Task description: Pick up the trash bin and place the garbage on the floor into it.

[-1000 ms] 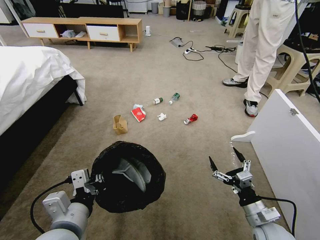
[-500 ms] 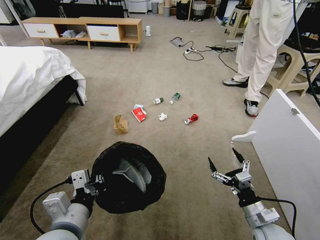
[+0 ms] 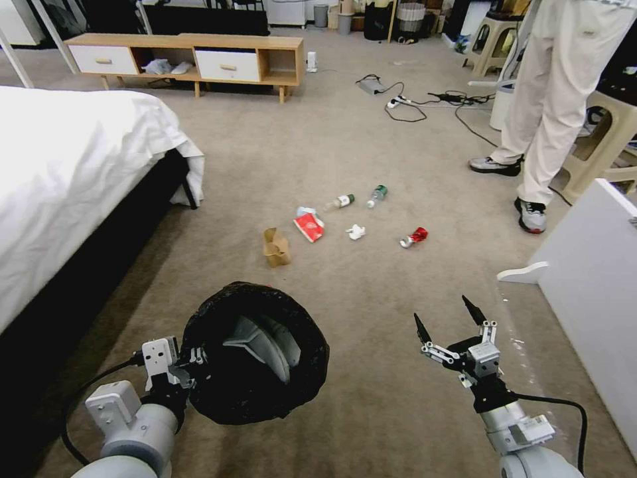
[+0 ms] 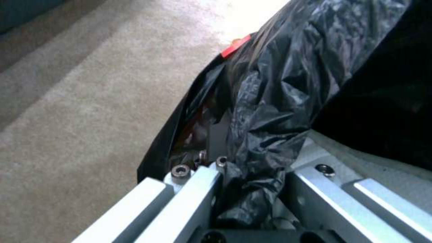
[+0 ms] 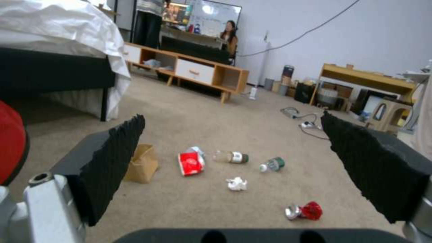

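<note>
The left hand (image 3: pixel 192 368) grips the rim of the black-lined trash bin (image 3: pixel 255 352), held above the floor (image 3: pixel 371 153) at 7 o'clock. The right hand (image 3: pixel 450 322) hovers at 5 o'clock, fingers spread wide and holding nothing. The garbage (image 3: pixel 310 227) lies scattered on the carpet toward 12 o'clock, between both hands and well apart from them.
</note>
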